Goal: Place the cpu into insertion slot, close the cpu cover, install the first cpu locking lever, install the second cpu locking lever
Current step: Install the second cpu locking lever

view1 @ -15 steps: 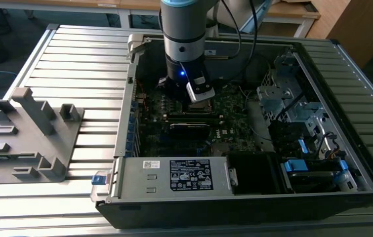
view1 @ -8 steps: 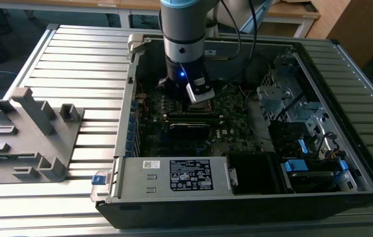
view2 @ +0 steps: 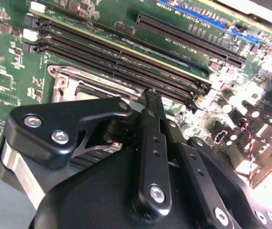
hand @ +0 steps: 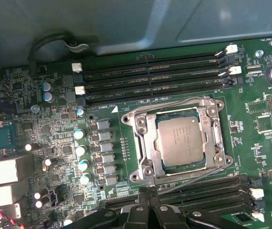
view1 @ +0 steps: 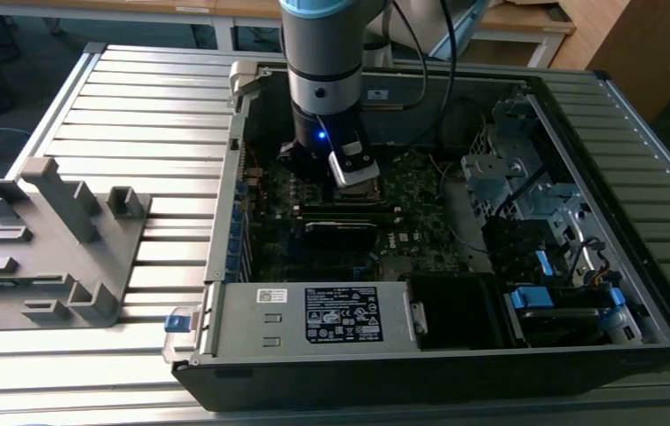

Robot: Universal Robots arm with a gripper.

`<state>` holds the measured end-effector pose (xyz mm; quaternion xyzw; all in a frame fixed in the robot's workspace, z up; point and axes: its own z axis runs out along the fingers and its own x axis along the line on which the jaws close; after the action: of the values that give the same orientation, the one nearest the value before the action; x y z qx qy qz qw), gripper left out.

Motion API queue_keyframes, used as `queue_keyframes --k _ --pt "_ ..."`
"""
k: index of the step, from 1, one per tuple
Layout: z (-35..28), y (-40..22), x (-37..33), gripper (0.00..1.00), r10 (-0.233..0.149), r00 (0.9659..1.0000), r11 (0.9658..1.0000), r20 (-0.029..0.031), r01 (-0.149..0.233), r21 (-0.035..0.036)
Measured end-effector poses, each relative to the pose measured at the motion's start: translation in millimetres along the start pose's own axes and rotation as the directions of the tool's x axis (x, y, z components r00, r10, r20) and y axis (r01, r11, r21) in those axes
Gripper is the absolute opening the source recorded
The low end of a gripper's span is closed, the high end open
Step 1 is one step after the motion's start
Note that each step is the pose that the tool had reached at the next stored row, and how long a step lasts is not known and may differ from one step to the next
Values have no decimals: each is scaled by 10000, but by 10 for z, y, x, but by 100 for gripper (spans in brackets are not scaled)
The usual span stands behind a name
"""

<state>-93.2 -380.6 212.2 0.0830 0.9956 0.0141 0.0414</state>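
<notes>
The cpu, a grey metal square, lies in the insertion slot on the green motherboard. The silver cpu cover is down flat around it, so the chip shows through the window. One thin wire lever runs along the slot's edge nearest my fingers, another along an adjacent side; I cannot tell if they are hooked. My gripper is shut, holds nothing, and hovers just off that near edge. In the second wrist view the gripper hides part of the slot. In the exterior view the gripper reaches into the open case.
Long black memory slots flank the socket on two sides, one set right by my fingers. Capacitors stand beside it. The case walls, power supply and drive cage ring the board. A grey fixture sits at the exterior view's left.
</notes>
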Motion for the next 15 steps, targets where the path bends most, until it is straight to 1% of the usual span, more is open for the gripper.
queue_keyframes --k 3,9,13,15 --pt "7 0 0 11 0 10000 10000 2 0 -5" --pt "88 -4 12 11 1 10000 10000 1 -1 -1" --pt "99 -6 18 11 0 10000 10000 -1 0 1" --pt "104 -6 22 11 3 10000 10000 -7 -3 -40"
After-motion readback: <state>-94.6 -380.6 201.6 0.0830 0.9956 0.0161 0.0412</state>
